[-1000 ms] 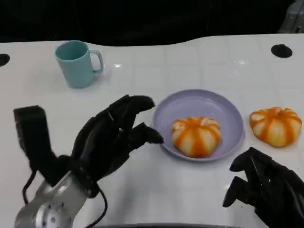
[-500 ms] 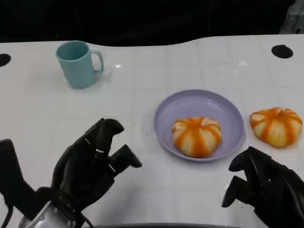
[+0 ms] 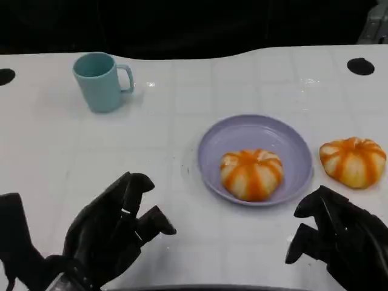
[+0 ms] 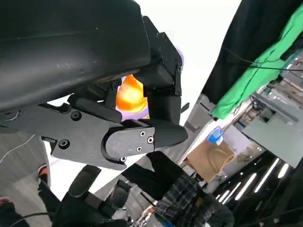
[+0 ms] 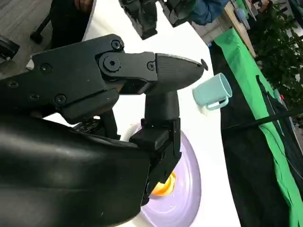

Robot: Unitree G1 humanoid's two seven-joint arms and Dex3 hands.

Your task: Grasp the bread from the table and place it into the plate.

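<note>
One orange-and-white striped bread [image 3: 250,174] lies inside the lilac plate [image 3: 242,130] at the table's middle right. A second, similar bread [image 3: 353,160] sits on the table just right of the plate. My left hand [image 3: 115,233] hovers near the front edge, well left of the plate, fingers apart and holding nothing. My right hand [image 3: 339,240] is low at the front right, below the second bread, also empty with fingers loosely spread. The right wrist view catches the plate [image 5: 190,189] and a sliver of bread [image 5: 163,187] past the fingers [image 5: 161,118]. In the left wrist view, bread [image 4: 129,94] peeks between the fingers [image 4: 142,137].
A teal mug [image 3: 100,82] stands at the back left, also seen in the right wrist view as the mug [image 5: 213,92]. The white table [image 3: 182,121] has dark round holes at its far corners. A person in a plaid shirt [image 4: 189,205] is beside the table.
My left hand has pulled back from beside the plate's left rim toward the front left edge. The right hand, both breads and the plate have stayed put.
</note>
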